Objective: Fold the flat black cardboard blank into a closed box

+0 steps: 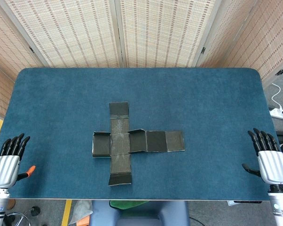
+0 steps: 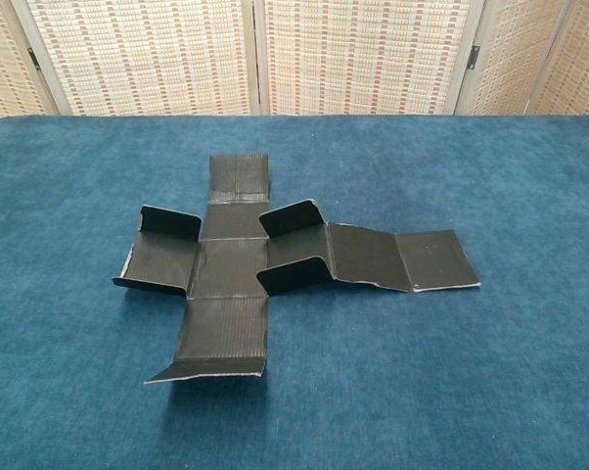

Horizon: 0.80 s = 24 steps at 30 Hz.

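Lying unfolded mid-bench (image 1: 202,94), cardboard blank (image 1: 120,141) has side flaps partly raised; left hand (image 1: 7,162) and right hand (image 1: 269,160) hover above near corners, fingers spread, holding nothing.

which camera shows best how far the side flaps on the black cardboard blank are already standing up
The chest view: its low angle shows the cardboard blank with small side flaps raised off the blue table. The head view looks straight down, so the blank reads as a nearly flat cross and the flaps' lift is hard to judge.
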Motion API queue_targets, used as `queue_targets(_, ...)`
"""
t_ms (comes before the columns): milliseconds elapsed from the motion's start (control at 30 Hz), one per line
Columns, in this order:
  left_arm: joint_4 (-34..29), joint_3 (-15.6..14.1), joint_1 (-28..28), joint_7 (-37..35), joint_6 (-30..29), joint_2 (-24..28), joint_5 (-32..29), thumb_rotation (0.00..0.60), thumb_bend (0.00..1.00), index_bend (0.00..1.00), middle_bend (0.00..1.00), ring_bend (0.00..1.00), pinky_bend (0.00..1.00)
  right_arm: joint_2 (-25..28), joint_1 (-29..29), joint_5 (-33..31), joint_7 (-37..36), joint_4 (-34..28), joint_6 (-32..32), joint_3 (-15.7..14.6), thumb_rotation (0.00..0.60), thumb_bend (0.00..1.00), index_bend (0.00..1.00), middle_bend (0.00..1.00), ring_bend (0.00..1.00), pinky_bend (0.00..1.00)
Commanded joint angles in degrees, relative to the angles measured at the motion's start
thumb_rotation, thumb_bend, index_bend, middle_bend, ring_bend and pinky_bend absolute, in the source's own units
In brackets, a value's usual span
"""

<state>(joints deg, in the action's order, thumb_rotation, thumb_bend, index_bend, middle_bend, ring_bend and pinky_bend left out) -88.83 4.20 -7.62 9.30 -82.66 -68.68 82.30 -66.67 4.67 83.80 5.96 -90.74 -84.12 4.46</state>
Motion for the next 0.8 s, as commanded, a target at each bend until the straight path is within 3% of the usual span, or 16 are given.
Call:
queue_targets(33,0.30,0.16,0.03,0.27,-0.36,-0.38,-0.16,0.600,0.20,0.00,0.00,0.00,0.05,-0.10,0.11,-0.05,-0.12,-0.08,0.18,0.03,0.600,0.04,0.00,0.02,0.00,0.08)
queue_targets(533,-0.08,-0.51,1.25,-0.18,-2.85,0.04,1.32,0.600,0.20,0.00,0.00,0.00,0.06,0.52,-0.04,2.20,-4.44,-1.44,-0.09,-0.92,0.600,0.04,0.00,0.06,0.05,0.19)
queue_targets(633,0.02,-0.53,1.25,-0.28,-2.71,-0.06,1.23,0.600,0.20,0.00,0.00,0.00,0.05,0.60,0.85,2.41,-4.35,-2.92,1.01,-0.70,0.600,0.04,0.00,0.08,0.12,0.30)
queue_targets(800,0.55,-0.50,1.01,-0.76,-2.33,-0.38,1.30,0.600,0.20,0.00,0.00,0.00,0.06,1.06,4.76,1.56,-1.20,-7.49,6.62,0.40,0.600,0.04,0.00,0.09,0.42,0.73)
